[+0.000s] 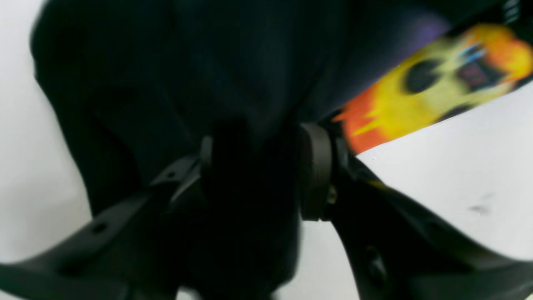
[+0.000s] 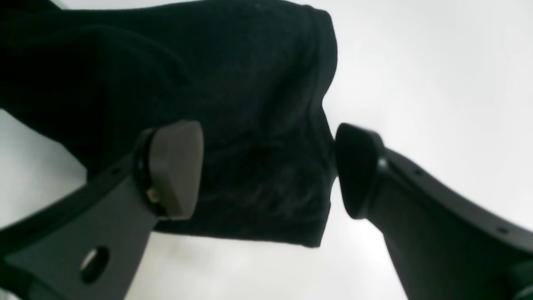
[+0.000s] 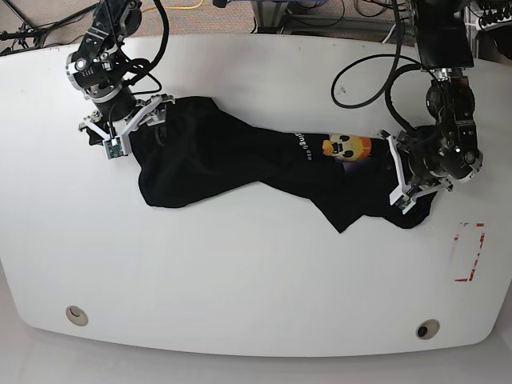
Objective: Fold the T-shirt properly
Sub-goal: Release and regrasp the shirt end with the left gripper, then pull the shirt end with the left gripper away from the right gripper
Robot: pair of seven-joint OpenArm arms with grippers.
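The black T-shirt (image 3: 232, 156) lies crumpled in a long band across the white table (image 3: 240, 264), its yellow-orange face print (image 3: 346, 147) facing up near the right end. My left gripper (image 3: 412, 192) is at that right end. In the left wrist view, the left gripper (image 1: 260, 166) is shut on a thick bunch of the black T-shirt (image 1: 187, 83), with the face print (image 1: 437, 87) just beyond it. My right gripper (image 3: 134, 126) hovers over the shirt's left end. In the right wrist view, the right gripper (image 2: 266, 171) is open, its pads straddling the T-shirt (image 2: 250, 104).
Black cables (image 3: 360, 80) trail over the table's far edge near the left arm. A red rectangle outline (image 3: 470, 252) is marked at the right side. Two round holes (image 3: 76, 314) (image 3: 426, 329) sit near the front edge.
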